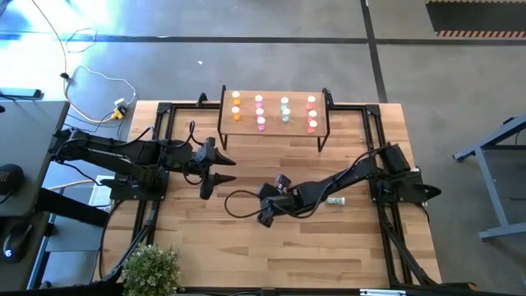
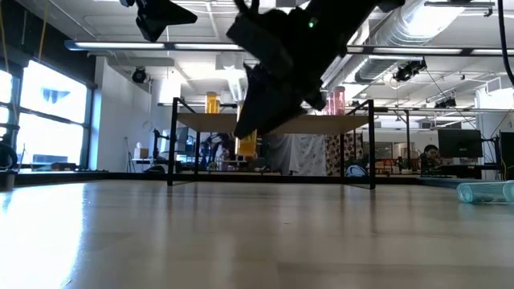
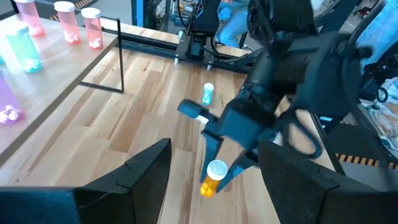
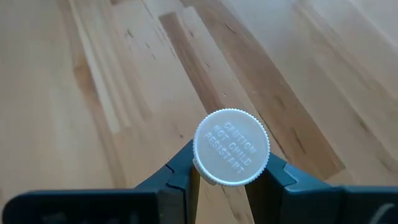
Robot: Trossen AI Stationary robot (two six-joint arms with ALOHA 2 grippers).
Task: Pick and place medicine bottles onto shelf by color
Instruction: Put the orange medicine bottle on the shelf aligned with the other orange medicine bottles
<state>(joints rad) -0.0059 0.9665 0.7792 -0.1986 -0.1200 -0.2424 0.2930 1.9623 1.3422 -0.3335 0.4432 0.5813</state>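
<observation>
From above, the shelf (image 1: 274,115) stood at the table's (image 1: 205,247) far edge with bottles in four columns: orange (image 1: 236,105), pink (image 1: 260,111), teal (image 1: 285,111) and red (image 1: 312,113). The left gripper (image 1: 215,170) hung left of centre, fingers spread, holding nothing. The right gripper (image 1: 267,215) reached toward the table's middle; one teal bottle (image 1: 335,201) lay on the wood beside that arm.

At table height, the right gripper (image 2: 255,120) hung above the table in front of the shelf (image 2: 273,122), and the teal bottle (image 2: 485,191) lay on its side at the far right.

The left wrist camera showed the right gripper (image 3: 219,171) closed on an orange bottle (image 3: 212,178) with a white cap, clear of the wood.

The right wrist camera looked down on that cap (image 4: 231,147), pinched between both fingers (image 4: 179,174).
</observation>
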